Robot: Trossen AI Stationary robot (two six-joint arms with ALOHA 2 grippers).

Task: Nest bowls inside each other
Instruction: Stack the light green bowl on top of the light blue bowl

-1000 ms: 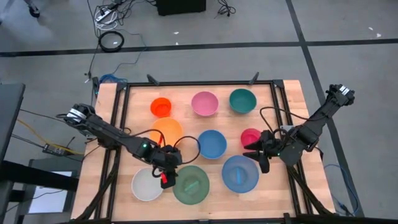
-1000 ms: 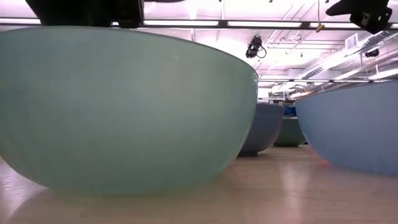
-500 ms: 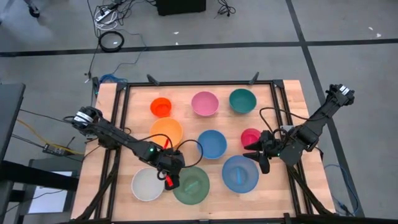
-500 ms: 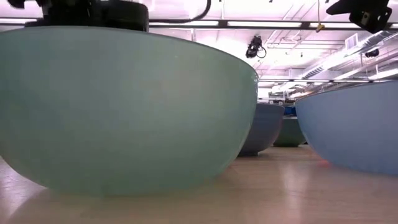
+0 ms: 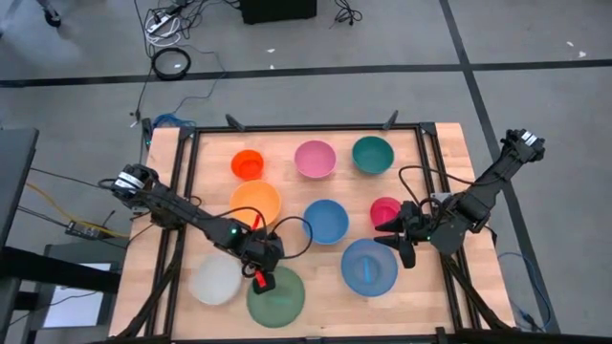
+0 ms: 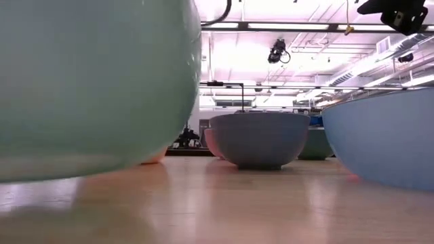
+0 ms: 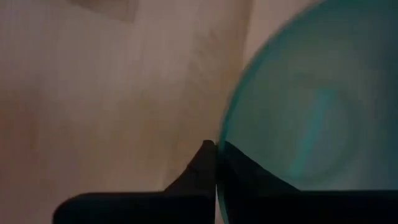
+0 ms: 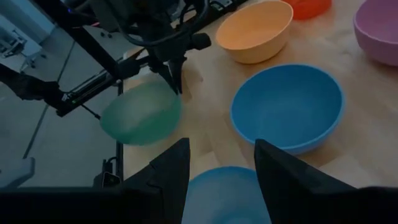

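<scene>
At the table's near edge, the left gripper [image 5: 260, 279] has just clamped its fingers on the rim of the green bowl [image 5: 277, 298] and dragged it from its earlier spot, so it now lies closer to the white bowl [image 5: 214, 280]; nesting looks begun, with no bowl inside another yet. The right gripper [image 5: 402, 239] waits with jaws apart above the big blue bowl [image 5: 369, 267]. The wooden table [image 5: 440, 153] stands on grey floor with cables.
</scene>
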